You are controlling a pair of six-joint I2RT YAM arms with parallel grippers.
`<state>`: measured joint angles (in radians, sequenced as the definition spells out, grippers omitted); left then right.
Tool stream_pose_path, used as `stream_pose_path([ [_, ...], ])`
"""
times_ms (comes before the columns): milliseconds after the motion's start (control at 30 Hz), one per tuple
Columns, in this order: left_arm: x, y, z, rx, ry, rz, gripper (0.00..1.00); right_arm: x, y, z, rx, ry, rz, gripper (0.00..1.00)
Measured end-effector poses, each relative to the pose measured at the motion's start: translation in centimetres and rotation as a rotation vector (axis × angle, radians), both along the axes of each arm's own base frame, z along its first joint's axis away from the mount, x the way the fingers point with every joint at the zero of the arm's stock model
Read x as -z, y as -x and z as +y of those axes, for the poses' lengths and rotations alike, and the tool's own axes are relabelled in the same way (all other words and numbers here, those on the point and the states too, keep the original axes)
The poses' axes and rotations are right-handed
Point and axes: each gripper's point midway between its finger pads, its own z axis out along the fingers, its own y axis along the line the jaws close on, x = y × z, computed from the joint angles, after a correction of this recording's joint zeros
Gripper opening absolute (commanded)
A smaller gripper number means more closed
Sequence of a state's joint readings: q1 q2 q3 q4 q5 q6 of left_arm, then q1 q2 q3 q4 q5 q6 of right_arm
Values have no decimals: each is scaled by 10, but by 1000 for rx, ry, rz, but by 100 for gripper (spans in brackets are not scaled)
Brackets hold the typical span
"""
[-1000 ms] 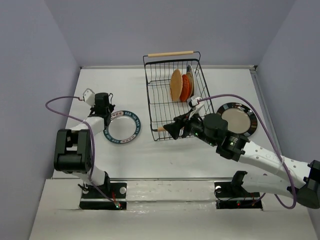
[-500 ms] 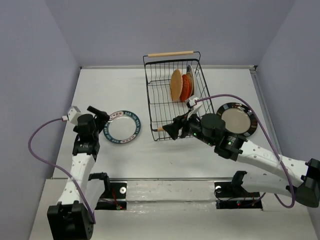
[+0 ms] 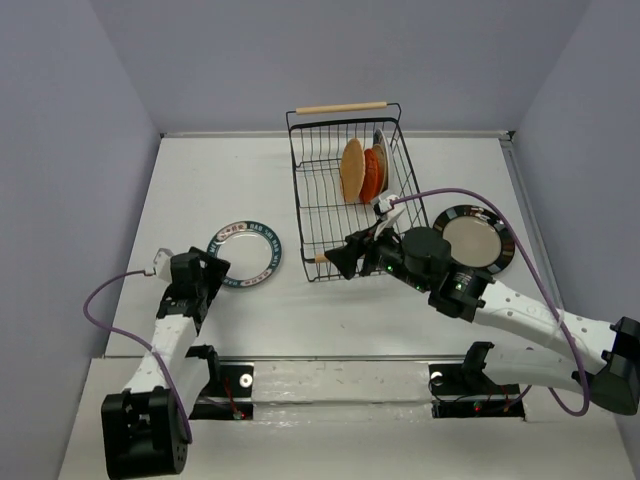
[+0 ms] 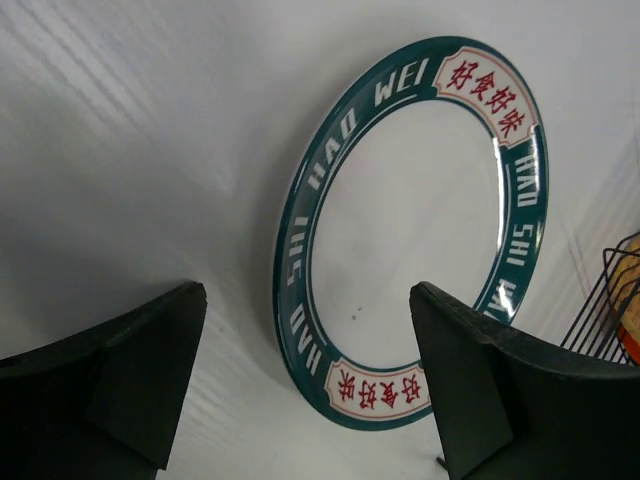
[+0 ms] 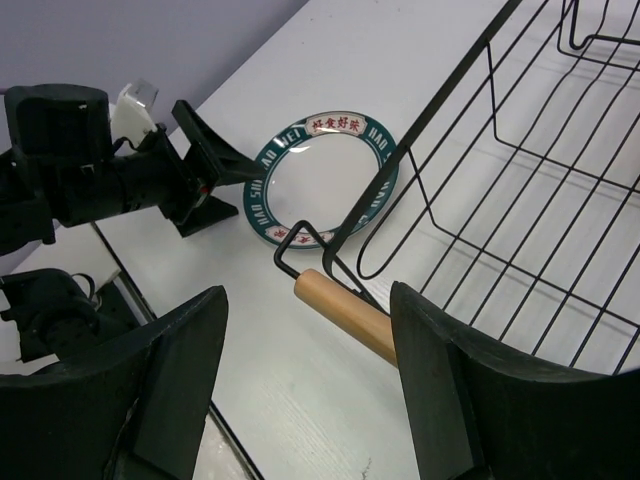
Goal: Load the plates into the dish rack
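Observation:
A white plate with a green lettered rim [image 3: 245, 254] lies flat on the table, left of the black wire dish rack [image 3: 330, 205]. My left gripper [image 3: 213, 279] sits low at that plate's near-left edge, open and empty; the plate [image 4: 415, 230] fills the left wrist view beyond the gripper [image 4: 305, 300]. In the rack a tan plate [image 3: 351, 170], an orange-red plate [image 3: 371, 175] and a pale plate [image 3: 381, 148] stand on edge. A black-rimmed plate [image 3: 474, 238] lies right of the rack. My right gripper [image 3: 345, 258] is open over the rack's near wooden handle [image 5: 345, 315], touching nothing.
The rack's far wooden handle [image 3: 342, 107] is near the back wall. Side walls close in the table on the left and right. A purple cable [image 3: 440, 195] arcs from my right arm over the rack's right corner.
My left arm has swung from the plate's far-left side down to its near-left side, and its gripper went from shut to open. The right arm has barely moved.

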<state>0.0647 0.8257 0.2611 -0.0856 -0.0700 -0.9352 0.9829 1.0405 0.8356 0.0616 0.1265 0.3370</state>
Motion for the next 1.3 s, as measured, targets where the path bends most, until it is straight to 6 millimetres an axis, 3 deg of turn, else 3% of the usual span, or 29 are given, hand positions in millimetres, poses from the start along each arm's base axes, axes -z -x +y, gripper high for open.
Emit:
stream_pose_path([
  [67, -5, -12, -2, 7, 12, -55, 83, 0, 0, 0, 0, 0, 0, 71],
  [167, -2, -23, -5, 8, 36, -113, 45, 0, 0, 0, 1, -2, -1, 71],
  [200, 0, -26, -5, 3, 43, -132, 28, -1, 0, 0, 2, -4, -2, 71],
  [300, 12, -23, -5, -18, 60, -134, 5, -3, -1, 1, 3, -14, -7, 71],
  [500, -4, -39, -1, -45, 61, -240, 5, -1, -3, 3, 6, -12, -6, 73],
  [600, -12, -33, 3, -61, 42, -267, 6, 11, -6, 8, 1, 15, 12, 85],
  [700, -41, -28, 9, -64, -11, -356, 5, 19, -6, 11, -5, 32, 27, 92],
  [800, -88, -26, 15, -68, -67, -480, 6, 17, -6, 13, -10, 30, 26, 95],
  [833, -113, -25, 18, -66, -98, -532, 6, 14, -6, 14, -14, 26, 21, 96],
  [967, -198, -18, 21, -51, -209, -656, 6, -4, -6, 22, -41, -3, 4, 98],
  [1067, -239, -9, 15, -23, -245, -744, 6, -20, -8, 26, -46, -22, -17, 100],
  [1167, -262, -2, 3, 43, -260, -806, 6, -40, -13, 29, -42, -28, -52, 100],
  [1300, -270, 0, -25, 197, -257, -847, 6, -94, -24, 38, -35, -65, -150, 100],
])
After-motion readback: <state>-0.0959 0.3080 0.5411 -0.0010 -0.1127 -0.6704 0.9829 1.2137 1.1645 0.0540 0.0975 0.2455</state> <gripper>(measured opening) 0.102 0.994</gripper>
